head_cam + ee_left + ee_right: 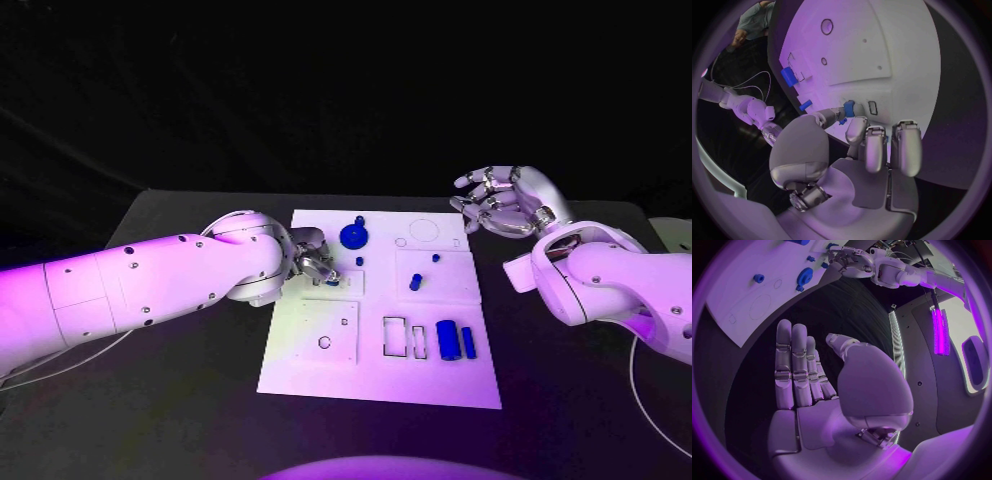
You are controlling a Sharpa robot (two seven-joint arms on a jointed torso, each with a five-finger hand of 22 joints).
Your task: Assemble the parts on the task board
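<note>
We see a black table [188,420], matte, with its far edge running straight across the head view and its corners rounded. Behind it hangs a dark cloth backdrop [289,90], creased in long diagonal folds. A thin white cable [69,362] lies on the table near the left edge, curving loosely. A second thin cable [637,395] loops on the table's right side. Small pale object [672,232] past the far right corner, and we can't tell what it is. The left wrist view shows the thin cables [757,80] looping over the dark surface.
</note>
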